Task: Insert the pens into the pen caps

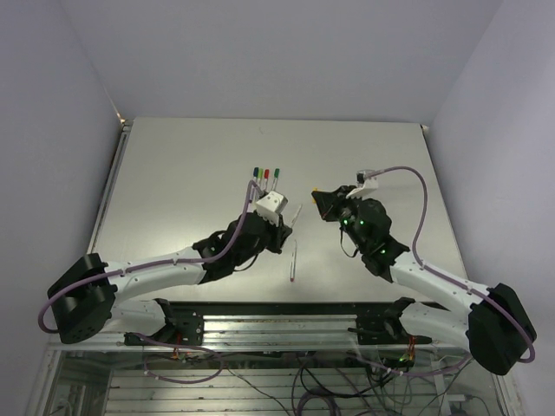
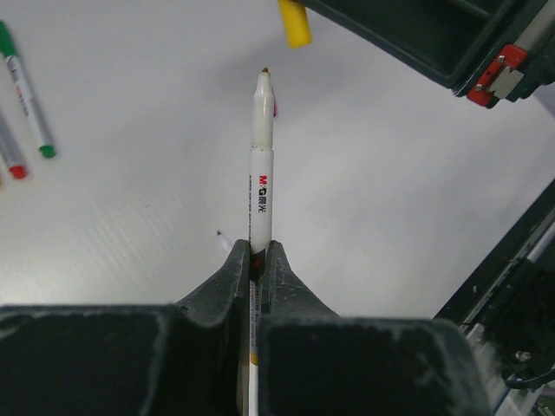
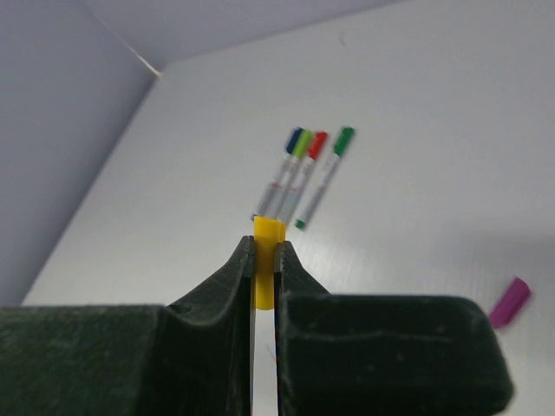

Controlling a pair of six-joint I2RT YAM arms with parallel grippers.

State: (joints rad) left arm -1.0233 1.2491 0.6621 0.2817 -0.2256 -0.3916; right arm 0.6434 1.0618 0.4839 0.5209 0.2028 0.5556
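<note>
Yellow cap [image 3: 268, 232] is pinched tight in the right gripper [image 3: 264, 256], over the table's [image 1: 191, 173] middle. The left gripper [image 2: 258, 260], clamped on a pen [image 2: 262, 165], aims its bare tip at it, apparently lining up for insertion.
</note>
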